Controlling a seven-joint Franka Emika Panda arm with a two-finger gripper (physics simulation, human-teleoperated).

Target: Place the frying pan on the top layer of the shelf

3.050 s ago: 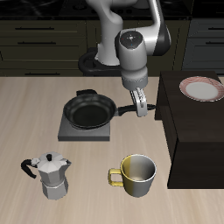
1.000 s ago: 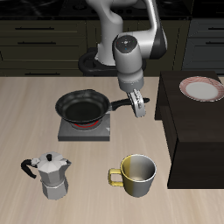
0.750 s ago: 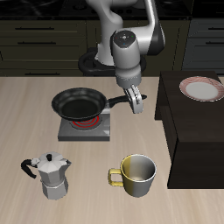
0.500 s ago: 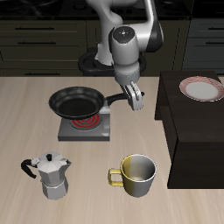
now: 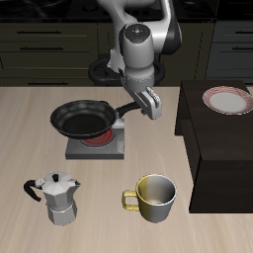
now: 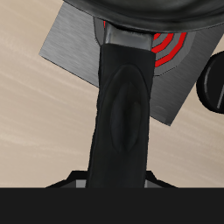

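Observation:
The black frying pan [image 5: 82,120] hangs in the air above the grey burner plate [image 5: 97,144], lifted clear of it. My gripper [image 5: 140,103] is shut on the end of the pan's long black handle [image 5: 126,107]. In the wrist view the handle [image 6: 122,109] runs straight out from between my jaws to the pan's rim [image 6: 157,10], with the burner's red coil [image 6: 171,42] below. The shelf [image 5: 222,148] is the large dark box beside the burner, its flat top level with my gripper and apart from the pan.
A white plate with a red rim [image 5: 228,100] lies on the shelf's top near its back. A metal moka pot [image 5: 58,196] and a yellow-and-silver mug [image 5: 153,197] stand near the table's front edge. Dark cabinets line the back.
The pan has risen off the burner plate and swung away from the shelf, uncovering the red coil. My gripper has lifted and turned with the handle in it.

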